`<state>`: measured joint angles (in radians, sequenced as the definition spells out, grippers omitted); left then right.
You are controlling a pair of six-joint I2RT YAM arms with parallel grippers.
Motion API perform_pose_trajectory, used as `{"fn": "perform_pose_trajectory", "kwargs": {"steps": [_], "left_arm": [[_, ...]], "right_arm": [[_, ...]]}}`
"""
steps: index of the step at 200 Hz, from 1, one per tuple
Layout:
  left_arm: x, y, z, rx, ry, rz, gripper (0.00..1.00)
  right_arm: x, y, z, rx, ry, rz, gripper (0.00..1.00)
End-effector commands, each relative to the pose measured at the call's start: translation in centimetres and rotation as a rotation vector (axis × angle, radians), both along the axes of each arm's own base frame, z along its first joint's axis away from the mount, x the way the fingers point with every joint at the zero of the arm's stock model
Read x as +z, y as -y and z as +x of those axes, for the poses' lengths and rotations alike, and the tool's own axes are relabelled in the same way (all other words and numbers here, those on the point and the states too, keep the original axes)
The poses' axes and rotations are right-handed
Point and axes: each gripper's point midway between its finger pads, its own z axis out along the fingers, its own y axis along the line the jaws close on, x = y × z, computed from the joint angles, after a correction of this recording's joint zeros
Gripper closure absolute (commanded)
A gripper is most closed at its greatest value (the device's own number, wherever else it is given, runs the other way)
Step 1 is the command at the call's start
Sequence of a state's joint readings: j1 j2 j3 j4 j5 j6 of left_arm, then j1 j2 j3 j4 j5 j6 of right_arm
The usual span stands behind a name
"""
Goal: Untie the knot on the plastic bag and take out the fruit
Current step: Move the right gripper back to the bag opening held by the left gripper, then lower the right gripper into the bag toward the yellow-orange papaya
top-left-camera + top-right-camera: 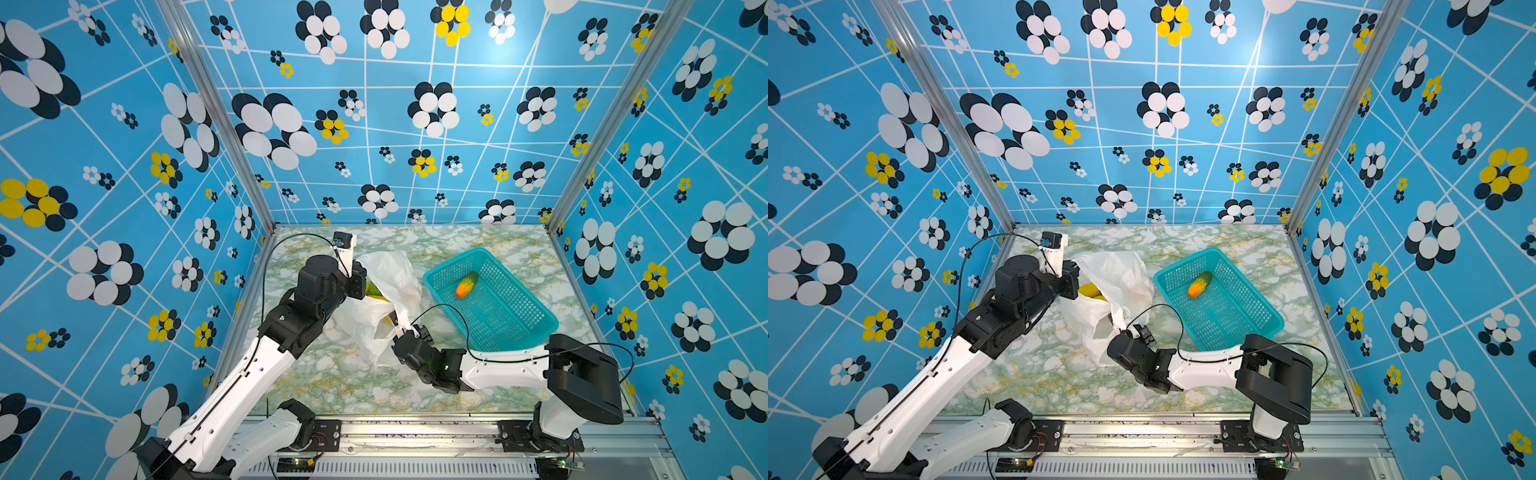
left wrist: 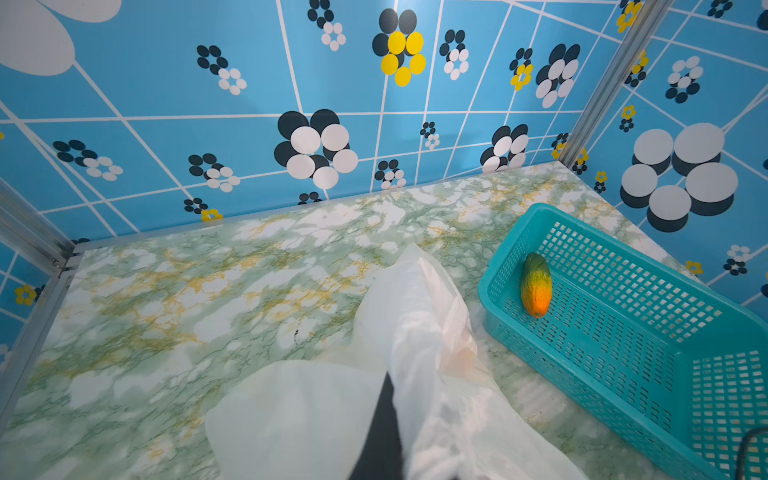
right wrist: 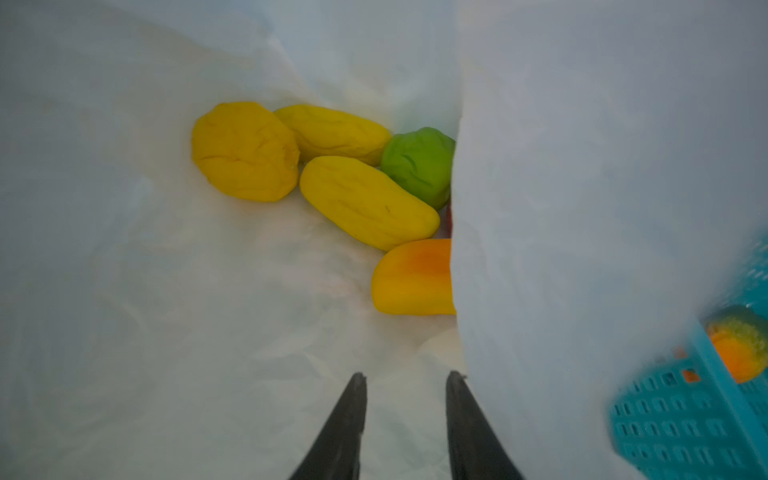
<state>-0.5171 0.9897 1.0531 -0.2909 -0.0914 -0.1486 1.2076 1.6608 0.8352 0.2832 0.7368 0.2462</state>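
The right hand [image 3: 406,380] stands with its two fingers apart and nothing between them, pointing into the open mouth of the plastic bag [image 1: 390,278]. Only the right wrist view looks inside. It shows a round yellow fruit [image 3: 245,151], two oblong yellow fruits [image 3: 365,201] and a round green fruit [image 3: 417,166] lying together. An orange-yellow fruit [image 3: 411,276] nearer the fingers is half hidden by a fold of the bag. In both top views the bag covers nearly all of this, and only small patches of fruit show.

The left hand is closed on the bag's edge and holds it raised above the bench [image 1: 332,382]. The left wrist view shows one dark finger with white film draped over the rest, so the pinch itself is hidden. In both top views this hand sits at the bag's far left side.

The teal basket [image 1: 446,266] stands on the bench just right of the bag. An orange-green fruit [image 1: 466,284] lies inside it toward its far end. This fruit is sharp in the top and left wrist views but only a blurred corner in the right wrist view.
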Motion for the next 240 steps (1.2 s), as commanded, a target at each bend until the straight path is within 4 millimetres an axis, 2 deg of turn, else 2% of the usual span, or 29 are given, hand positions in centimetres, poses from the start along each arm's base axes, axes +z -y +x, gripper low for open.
{"fn": "perform_pose_trajectory", "kwargs": {"steps": [1, 16, 38, 64, 78, 102, 116, 131, 142, 184, 219, 240], "left_arm": [[1.1, 0.6, -0.9, -0.063, 0.042, -0.047, 1.0], [1.2, 1.1, -1.1, -0.092, 0.043, -0.056, 1.0], [0.9, 1.6, -1.0, -0.115, 0.029, -0.055, 1.0], [0.6, 1.6, -0.6, -0.102, 0.019, -0.045, 1.0], [0.4, 1.4, -0.5, -0.088, 0.015, -0.038, 1.0], [0.3, 1.3, -0.3, -0.079, 0.009, -0.034, 1.0], [0.2, 1.3, -0.1, -0.075, 0.005, -0.03, 1.0], [0.2, 1.3, -0.1, -0.069, 0.004, -0.028, 1.0], [0.1, 1.2, 0.0, -0.066, 0.003, -0.026, 1.0], [0.1, 1.2, 0.0, -0.066, 0.003, -0.028, 1.0], [0.1, 1.2, 0.1, -0.061, 0.002, -0.026, 1.0], [0.0, 1.1, 0.1, -0.055, 0.003, -0.025, 1.0]], "right_arm": [[0.0, 2.8, 1.5, -0.192, -0.029, 0.149, 0.62], [0.0, 3.3, 1.6, -0.238, -0.058, 0.224, 0.59], [0.1, 1.9, 1.4, -0.223, -0.109, 0.304, 0.54], [-0.3, 0.3, 1.4, -0.222, -0.165, 0.37, 0.39], [-0.2, -1.7, 0.9, -0.116, -0.191, 0.407, 0.26], [1.4, -5.0, -1.2, 0.135, -0.201, 0.516, 0.13], [3.0, -5.8, -2.5, 0.262, -0.168, 0.603, 0.06], [4.6, -6.2, -3.8, 0.372, -0.135, 0.663, 0.03], [5.6, -5.8, -4.2, 0.395, -0.103, 0.692, 0.01], [7.8, -3.2, -2.9, 0.292, -0.005, 0.643, 0.01], [8.6, 2.5, 0.4, -0.055, 0.074, 0.499, 0.01], [8.9, 2.7, 0.0, -0.007, 0.109, 0.469, 0.01]]}}
